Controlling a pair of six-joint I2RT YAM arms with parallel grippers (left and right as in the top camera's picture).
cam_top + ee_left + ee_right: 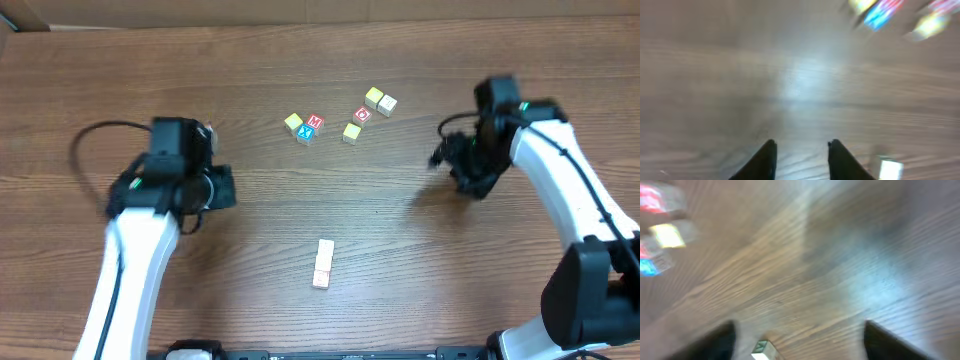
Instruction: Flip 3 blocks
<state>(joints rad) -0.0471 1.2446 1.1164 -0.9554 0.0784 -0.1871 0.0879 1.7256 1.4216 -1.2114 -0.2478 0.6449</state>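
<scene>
Brown woodgrain table [250, 60]; pale tan-pink blocks [322, 265]; red "O" cube [362, 115].

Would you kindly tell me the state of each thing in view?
Left gripper: open, empty.
Right gripper: open wide, empty.
Three blocks: lying in a row, pale faces up, untouched.
Other cubes: scattered loose, apart from the row.

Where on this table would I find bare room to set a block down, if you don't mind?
Bare wood lies between the left arm and the row of pale blocks, and between that row and the right arm. Crowded: the cube cluster up top.
</scene>
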